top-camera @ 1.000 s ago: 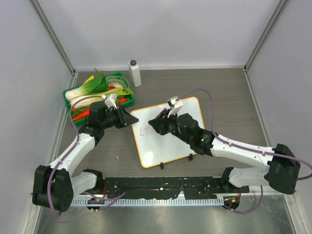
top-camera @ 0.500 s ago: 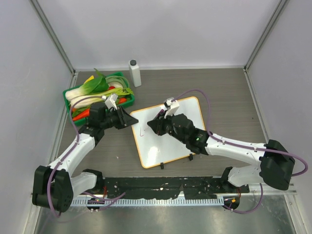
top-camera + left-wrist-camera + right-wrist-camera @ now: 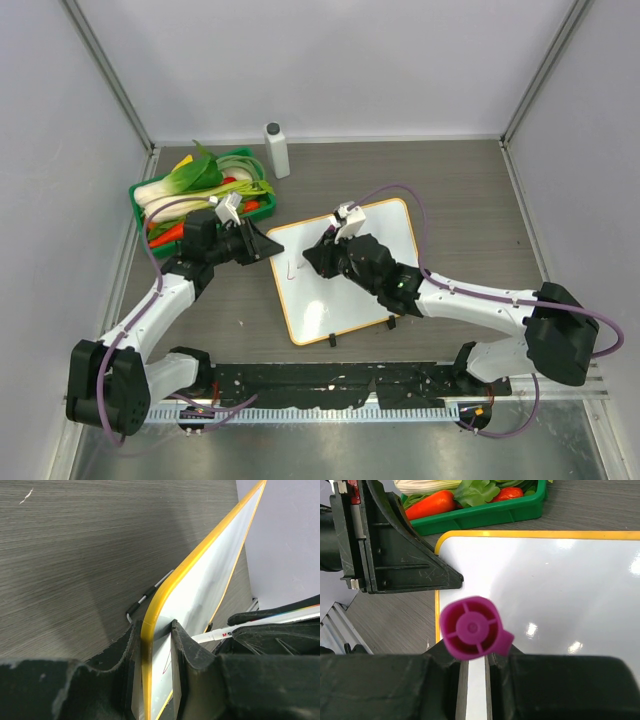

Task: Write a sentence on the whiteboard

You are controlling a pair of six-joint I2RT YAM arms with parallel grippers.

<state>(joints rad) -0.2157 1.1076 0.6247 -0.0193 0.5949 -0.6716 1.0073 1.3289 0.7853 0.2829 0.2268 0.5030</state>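
Pinching the far-left corner of the whiteboard (image 3: 335,300) is the left gripper (image 3: 152,642). It's got one finger on each side of the thin orange frame, with the jaws just a narrow gap apart and the board's edge squeezed between them. The right gripper (image 3: 472,667) is almost closed too, clamped on a marker (image 3: 470,627). Its wrist cam looks straight down the magenta back end, and the left wrist cam catches the white barrel angling in toward the board's face. I honestly can't tell if the tip is touching, since a finger blocks it. That gripper hangs over the left part of the board, not far from the other one. Just beside it, near the board's left edge, is all there is of the sentence (image 3: 291,267), which is one small pink stroke I can't read as a letter. The board itself lies about mid-table (image 3: 460,190), turned a bit askew, with its two little black feet (image 3: 331,341) on the near edge. Off its far-left corner there's a green tray (image 3: 137,192) packed with a leek (image 3: 185,180) and carrots (image 3: 427,505), close to the board but not touching it. A white bottle (image 3: 277,152) with a grey cap stands upright just right of the tray's far-right corner, near the back wall.
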